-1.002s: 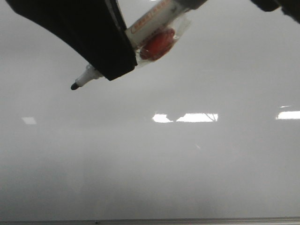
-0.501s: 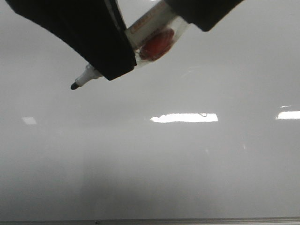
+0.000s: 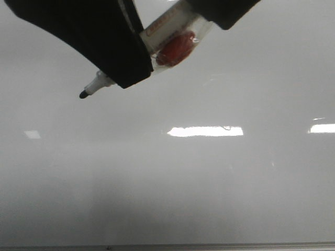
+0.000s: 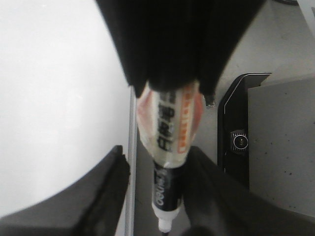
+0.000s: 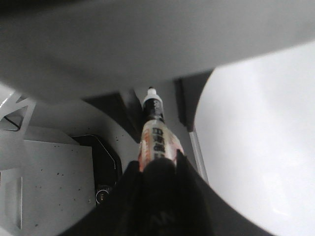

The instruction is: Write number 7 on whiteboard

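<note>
The whiteboard (image 3: 209, 183) fills the front view, glossy and pale grey, with no number 7 or other black stroke on it. An uncapped marker (image 3: 168, 23), white with an orange label and a red lump taped to it, hangs over the board with its black tip (image 3: 82, 94) pointing down-left. My left gripper (image 3: 125, 68) surrounds the barrel; in the left wrist view (image 4: 157, 152) a gap shows between one finger (image 4: 106, 191) and the marker (image 4: 170, 123). My right gripper (image 3: 220, 13) is shut on the marker's rear end, which also shows in the right wrist view (image 5: 157, 169).
The board's thin grey frame edge (image 3: 209, 246) runs along the bottom of the front view. Bright glare patches (image 3: 205, 131) lie on the board. Beyond the frame (image 4: 131, 147), a black camera unit (image 4: 240, 140) sits beside a grey speckled surface (image 4: 280, 147).
My right gripper has come in from the upper right and closed on the marker's rear end. The marker and its tip have risen very slightly.
</note>
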